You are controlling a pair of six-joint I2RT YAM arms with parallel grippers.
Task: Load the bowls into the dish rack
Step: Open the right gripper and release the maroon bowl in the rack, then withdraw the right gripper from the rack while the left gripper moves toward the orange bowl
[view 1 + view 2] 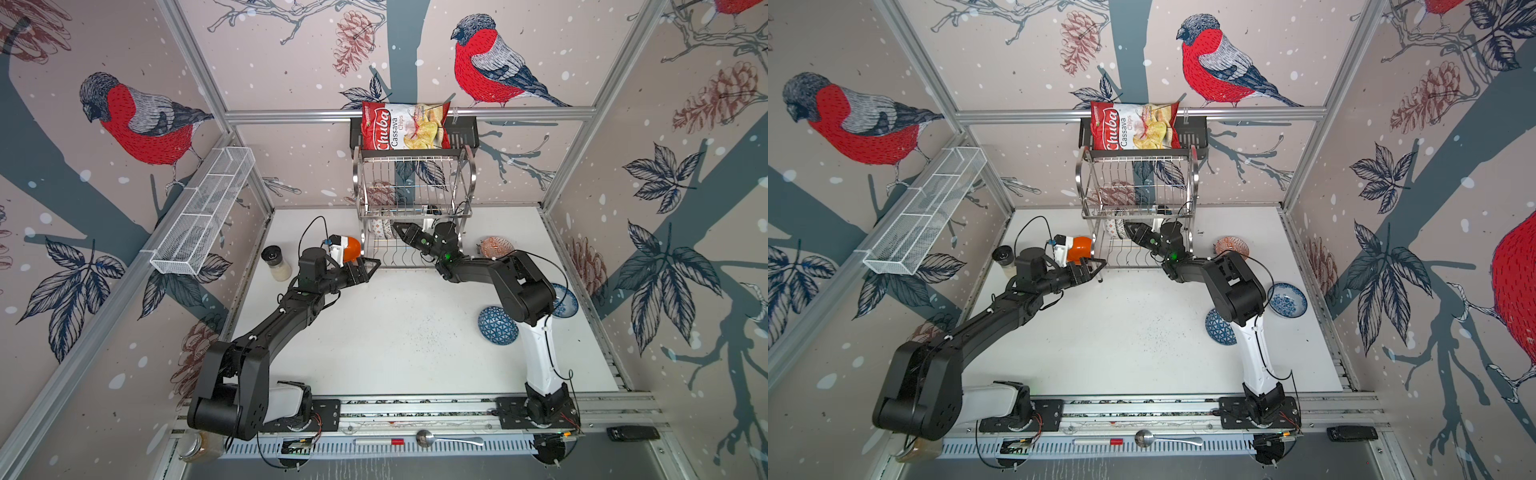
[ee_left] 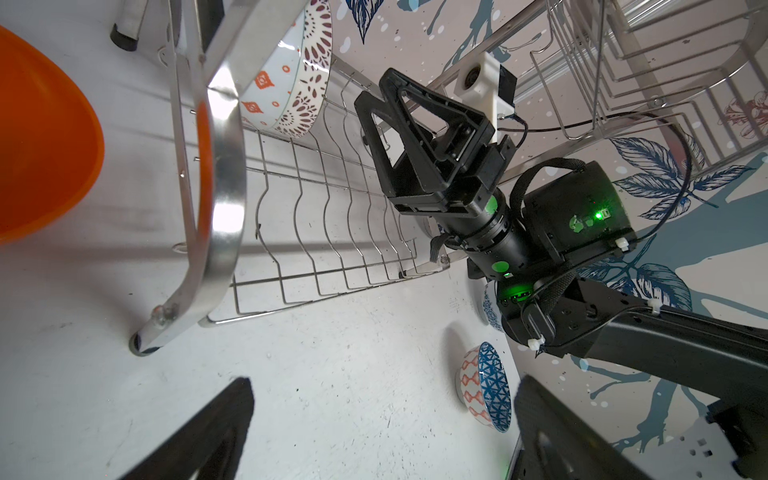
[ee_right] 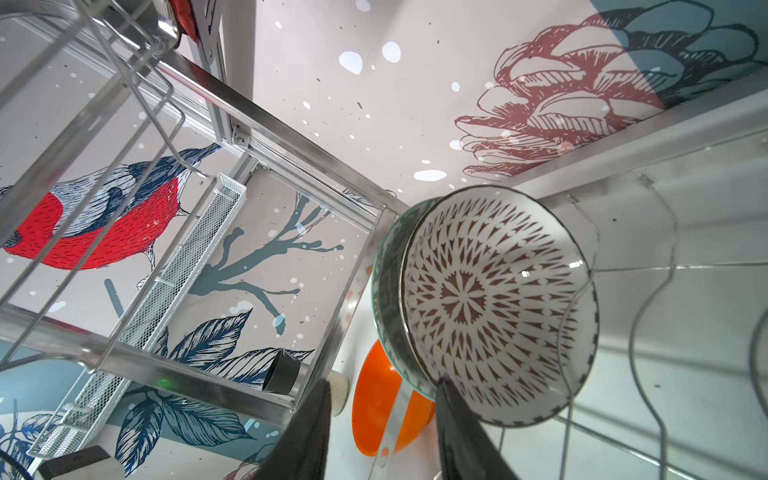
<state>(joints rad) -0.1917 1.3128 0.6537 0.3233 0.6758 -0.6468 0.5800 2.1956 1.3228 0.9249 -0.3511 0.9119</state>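
Note:
The steel dish rack (image 1: 415,183) stands at the back. On its lower tier two bowls stand on edge: a brown-patterned one (image 3: 498,307) against a grey-green one (image 3: 388,291). My right gripper (image 3: 382,432) is open inside that tier, with one finger against the patterned bowl's rim and nothing between the jaws. The orange bowl (image 1: 353,248) sits on the table just outside the rack's left frame. My left gripper (image 1: 371,268) hangs wide open and empty at the rack's front left corner. On the right of the table lie a red-orange bowl (image 1: 496,246), a blue-triangle bowl (image 1: 496,326) and a blue-floral bowl (image 1: 1287,300).
A glass shaker jar (image 1: 275,262) stands left of the left arm. A white mesh basket (image 1: 203,212) hangs on the left wall. A chips bag (image 1: 405,124) sits on the black shelf above the rack. A spoon (image 1: 444,438) lies on the front rail.

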